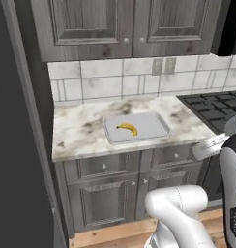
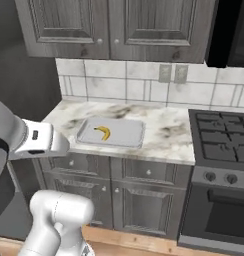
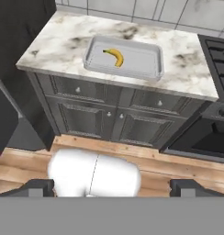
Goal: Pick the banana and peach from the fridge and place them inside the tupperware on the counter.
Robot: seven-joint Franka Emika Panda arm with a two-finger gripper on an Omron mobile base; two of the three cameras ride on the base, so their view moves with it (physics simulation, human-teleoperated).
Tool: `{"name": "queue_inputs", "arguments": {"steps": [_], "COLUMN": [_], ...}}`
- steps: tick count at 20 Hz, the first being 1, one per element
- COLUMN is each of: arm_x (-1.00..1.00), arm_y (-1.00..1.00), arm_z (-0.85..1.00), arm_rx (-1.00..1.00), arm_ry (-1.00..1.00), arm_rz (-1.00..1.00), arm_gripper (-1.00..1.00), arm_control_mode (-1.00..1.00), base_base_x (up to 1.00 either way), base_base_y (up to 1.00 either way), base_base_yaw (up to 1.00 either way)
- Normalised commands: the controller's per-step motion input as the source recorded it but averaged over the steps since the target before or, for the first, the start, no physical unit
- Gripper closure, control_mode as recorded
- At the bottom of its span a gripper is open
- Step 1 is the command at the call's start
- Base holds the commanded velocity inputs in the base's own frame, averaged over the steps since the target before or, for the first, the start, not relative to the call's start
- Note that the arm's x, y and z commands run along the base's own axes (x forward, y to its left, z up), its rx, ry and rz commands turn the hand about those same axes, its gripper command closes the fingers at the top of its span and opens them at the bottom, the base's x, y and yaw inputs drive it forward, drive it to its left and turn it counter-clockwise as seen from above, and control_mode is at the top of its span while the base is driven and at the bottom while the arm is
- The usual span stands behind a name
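Observation:
The yellow banana (image 1: 128, 128) (image 2: 102, 132) (image 3: 114, 56) lies inside the shallow light-grey tupperware (image 1: 154, 126) (image 2: 129, 135) (image 3: 141, 64), left of its middle. The tupperware rests on the marbled counter (image 1: 81, 131) (image 2: 166, 135) (image 3: 54, 46). My gripper (image 3: 113, 187) hangs well back from the counter, out over the wooden floor, looking down at the tray. Its two dark fingertips (image 3: 38, 186) stand far apart with nothing between them, so it is open. The peach and the inside of the fridge are out of view.
A stove (image 1: 214, 109) (image 2: 221, 145) (image 3: 217, 50) with an oven below borders the counter on the right. Dark wood-grain cabinets (image 1: 125, 22) hang above, and drawers with knobs (image 3: 93, 114) sit below. A tall dark panel (image 1: 18, 145) stands at the counter's left.

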Motion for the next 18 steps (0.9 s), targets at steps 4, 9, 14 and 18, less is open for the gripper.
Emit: {"name": "queue_inputs", "arguments": {"steps": [4,9,14,18], "arm_x": [0.00,0.00,0.00,0.00], "arm_y": [0.00,0.00,0.00,0.00], "arm_z": [0.00,0.00,0.00,0.00], "arm_rx": [0.00,0.00,0.00,0.00], "arm_ry": [0.00,0.00,0.00,0.00], "arm_rz": [0.00,0.00,0.00,0.00], "arm_gripper": [-1.00,-1.00,-1.00,-1.00], "arm_control_mode": [1.00,1.00,1.00,1.00], "base_base_x": [-0.92,-0.71,-0.68,-0.41], "base_base_y": [0.00,0.02,0.14,0.33], "base_base_yaw": [0.00,0.00,0.00,0.00]}}
